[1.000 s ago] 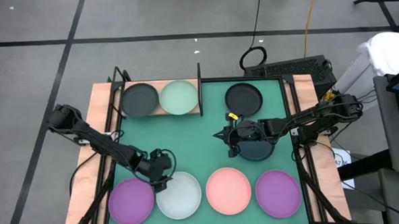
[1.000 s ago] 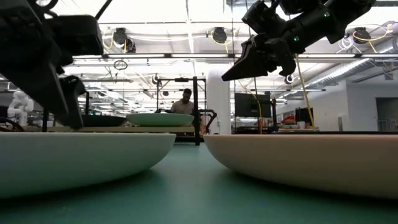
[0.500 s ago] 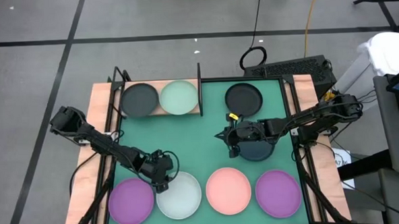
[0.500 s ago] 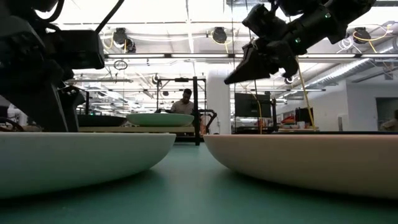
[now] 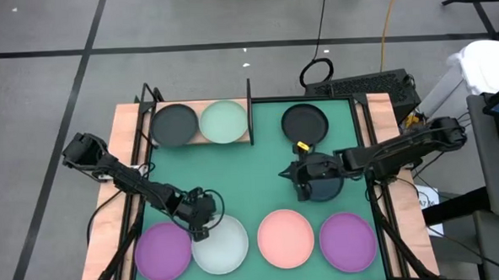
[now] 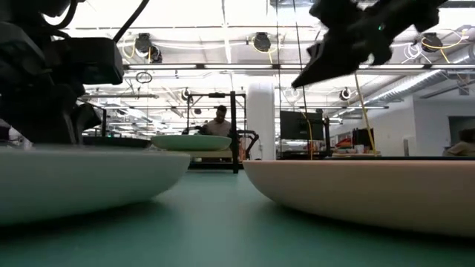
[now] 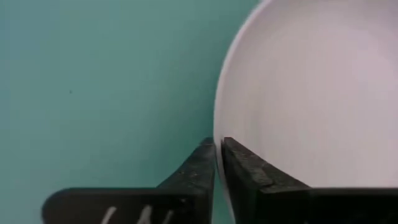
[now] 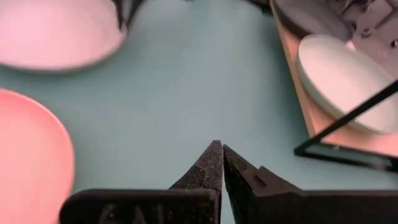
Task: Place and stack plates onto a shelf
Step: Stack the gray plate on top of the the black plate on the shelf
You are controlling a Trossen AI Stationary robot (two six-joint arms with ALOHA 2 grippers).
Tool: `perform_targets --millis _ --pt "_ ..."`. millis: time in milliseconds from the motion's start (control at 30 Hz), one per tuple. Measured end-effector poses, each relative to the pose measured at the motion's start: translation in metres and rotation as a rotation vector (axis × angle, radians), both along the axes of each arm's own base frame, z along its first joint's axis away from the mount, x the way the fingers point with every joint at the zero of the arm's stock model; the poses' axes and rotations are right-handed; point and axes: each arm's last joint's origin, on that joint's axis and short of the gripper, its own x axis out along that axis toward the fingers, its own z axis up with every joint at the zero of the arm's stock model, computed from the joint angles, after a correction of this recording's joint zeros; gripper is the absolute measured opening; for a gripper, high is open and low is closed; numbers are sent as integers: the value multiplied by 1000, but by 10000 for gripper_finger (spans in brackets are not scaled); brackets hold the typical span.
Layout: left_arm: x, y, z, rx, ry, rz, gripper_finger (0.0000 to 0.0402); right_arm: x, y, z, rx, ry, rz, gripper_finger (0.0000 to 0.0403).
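- L gripper [image 5: 202, 227] down at the front-left of the green mat [image 5: 263, 156], fingers [image 7: 202, 168] pinched nearly together on the rim of the white-blue plate [image 5: 223, 245]; wrist view shows the rim sandwiched between them.
- In the low view that plate's left side sits a bit higher than its right, so slightly tilted.
- R gripper [image 5: 290, 173] above mid-mat, fingers shut, holding nothing; it hangs over the left edge of a dark teal plate [image 5: 323, 187] on the mat, whether touching can't tell.
- Front row, L to R: purple plate [image 5: 163, 252], white-blue, pink plate [image 5: 286, 238], second purple plate [image 5: 348, 239]. White-blue touches or nearly touches the purple one on its left.
- Shelf [image 5: 200, 139] at back-left: black plate [image 5: 174, 124] and pale green plate [image 5: 223, 122] side by side on the board, each single, no stacking yet.
- Another black plate [image 5: 304, 122] on the mat at back-right, just right of the shelf's end post.
- Person [image 6: 220, 122] visible far behind the table in the low view.
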Motion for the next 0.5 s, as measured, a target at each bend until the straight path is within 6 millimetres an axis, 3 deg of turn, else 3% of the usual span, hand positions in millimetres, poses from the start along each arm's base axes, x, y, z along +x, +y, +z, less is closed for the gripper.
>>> perform_targets --millis 233,500 --pt "0 0 1 30 -15 -22 10 -9 12 15 102 -74 -10 0" --pt "7 7 8 64 -86 -50 10 -14 33 -3 250 51 -82 0"
